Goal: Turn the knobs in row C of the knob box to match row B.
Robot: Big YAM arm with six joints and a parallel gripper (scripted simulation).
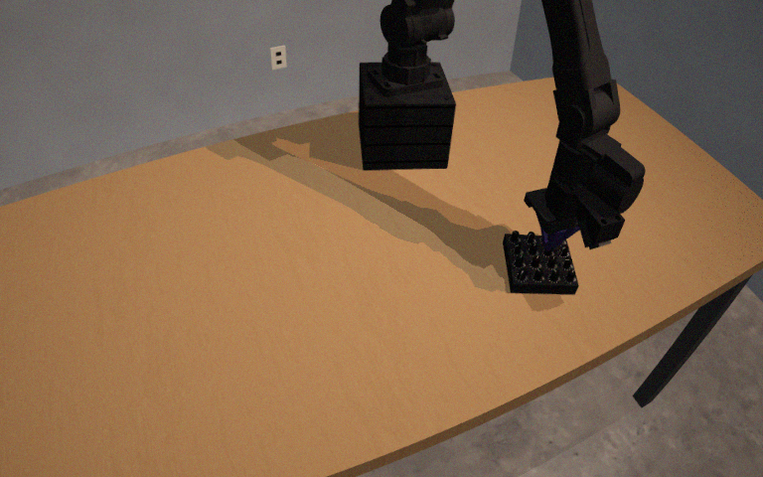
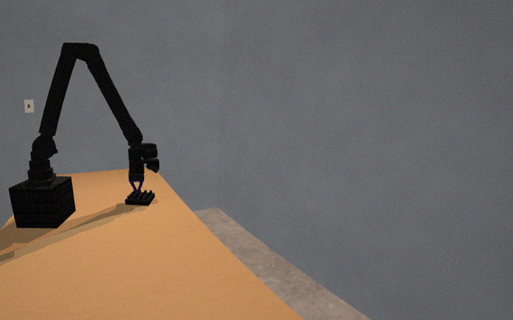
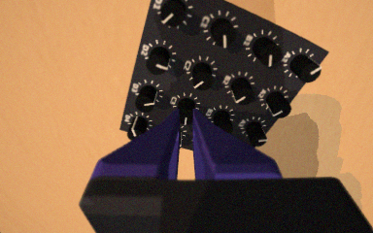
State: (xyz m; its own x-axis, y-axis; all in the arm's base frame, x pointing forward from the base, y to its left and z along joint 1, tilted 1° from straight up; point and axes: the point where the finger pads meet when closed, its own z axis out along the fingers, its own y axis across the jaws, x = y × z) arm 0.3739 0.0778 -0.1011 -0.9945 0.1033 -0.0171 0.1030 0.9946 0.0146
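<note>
Fingers nearly closed, pinching a knob (image 3: pixel 186 104); box (image 3: pixel 243 44) labels blurred
</note>
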